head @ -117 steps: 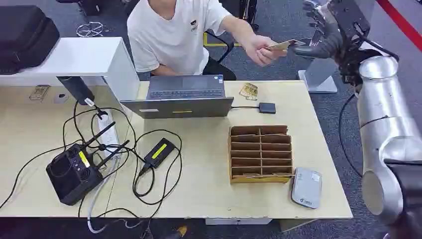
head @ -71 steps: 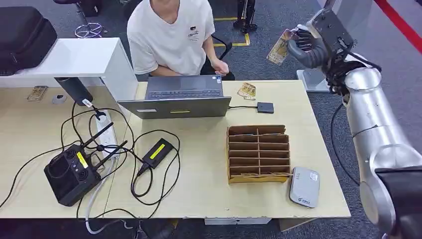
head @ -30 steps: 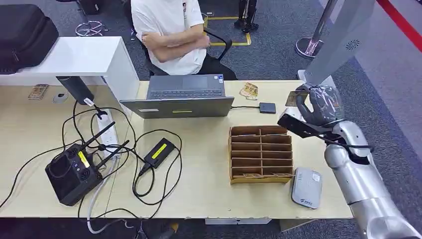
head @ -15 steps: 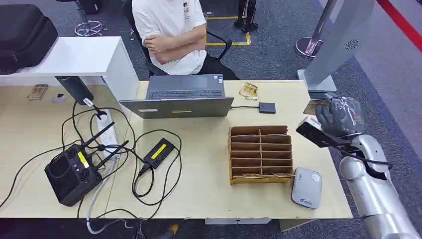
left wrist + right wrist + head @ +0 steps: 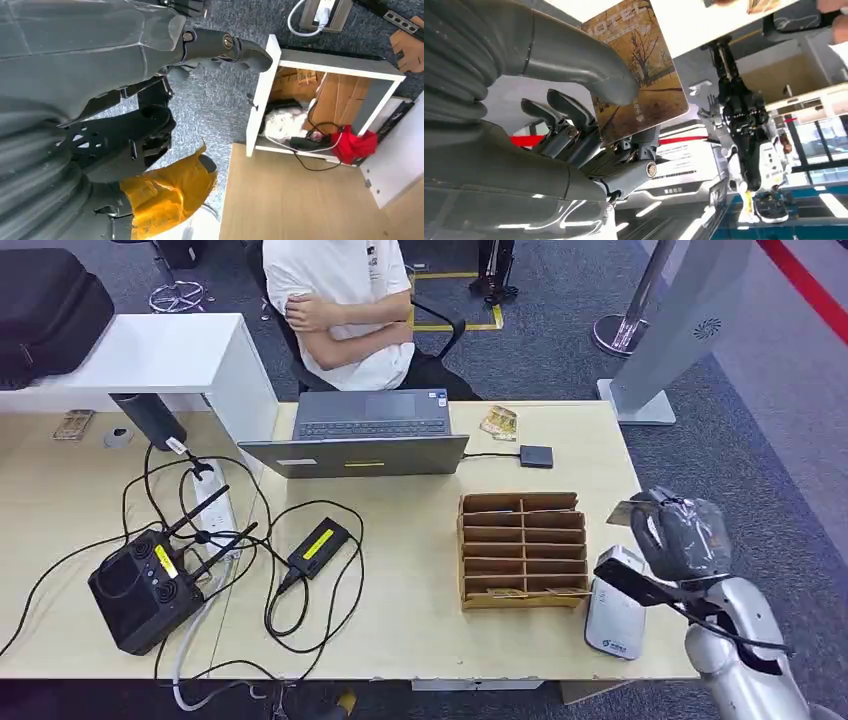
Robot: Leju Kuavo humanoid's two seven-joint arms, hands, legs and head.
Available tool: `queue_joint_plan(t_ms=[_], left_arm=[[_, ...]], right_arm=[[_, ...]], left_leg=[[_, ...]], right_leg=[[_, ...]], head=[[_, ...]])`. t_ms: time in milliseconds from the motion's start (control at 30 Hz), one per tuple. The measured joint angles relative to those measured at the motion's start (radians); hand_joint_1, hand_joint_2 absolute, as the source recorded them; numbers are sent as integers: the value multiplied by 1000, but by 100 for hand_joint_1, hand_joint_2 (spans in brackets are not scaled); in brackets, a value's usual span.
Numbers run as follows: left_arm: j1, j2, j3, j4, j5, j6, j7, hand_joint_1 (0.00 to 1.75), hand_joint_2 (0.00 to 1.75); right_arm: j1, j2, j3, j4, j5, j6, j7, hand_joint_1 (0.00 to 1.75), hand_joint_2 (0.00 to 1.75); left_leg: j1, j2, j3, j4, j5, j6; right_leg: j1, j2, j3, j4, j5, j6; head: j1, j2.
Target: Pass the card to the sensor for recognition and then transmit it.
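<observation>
Head view, lower right of frame: the right hand [image 5: 680,537] pinches the golden tree-printed card [image 5: 621,512] just above the flat grey card sensor [image 5: 613,615], so it should level the card and lower it squarely over the sensor's face.

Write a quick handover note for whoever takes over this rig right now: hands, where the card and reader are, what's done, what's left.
Right hand: holds the card between thumb and fingers, above the table's right edge, close to the grey card reader.
Left hand: holds nothing, hanging over the floor.
Cardboard slot organiser sits left of the reader; spare cards lie by the laptop.
Done: card is in hand.
Left: present it to the reader, then pass it on.
</observation>
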Motion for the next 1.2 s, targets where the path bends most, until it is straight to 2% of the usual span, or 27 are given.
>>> queue_joint_plan(t_ms=[733, 833, 1000, 1200], left_arm=[[2, 2, 3, 0, -3, 0, -3, 0, 175], [2, 2, 5, 0, -9, 0, -3, 0, 175], [2, 1, 12, 0, -23, -2, -2, 0, 175], [2, 0, 27, 0, -19, -10, 1, 0, 175]], right_arm=[[84, 32, -3, -51, 17, -2, 0, 175, 175], [88, 37, -5, -40, 24, -6, 2, 175, 175], [89, 45, -22, 7, 66, -55, 29, 175, 175], [102, 46, -58, 63, 47, -70, 27, 175, 175]], left_leg=[[0, 1, 0, 0, 0, 0], [0, 2, 0, 0, 0, 0], [0, 2, 0, 0, 0, 0], [0, 2, 0, 0, 0, 0]], right_leg=[[0, 1, 0, 0, 0, 0], [0, 2, 0, 0, 0, 0], [0, 2, 0, 0, 0, 0], [0, 2, 0, 0, 0, 0]], head=[[0, 0], [0, 0], [0, 0], [0, 0]])
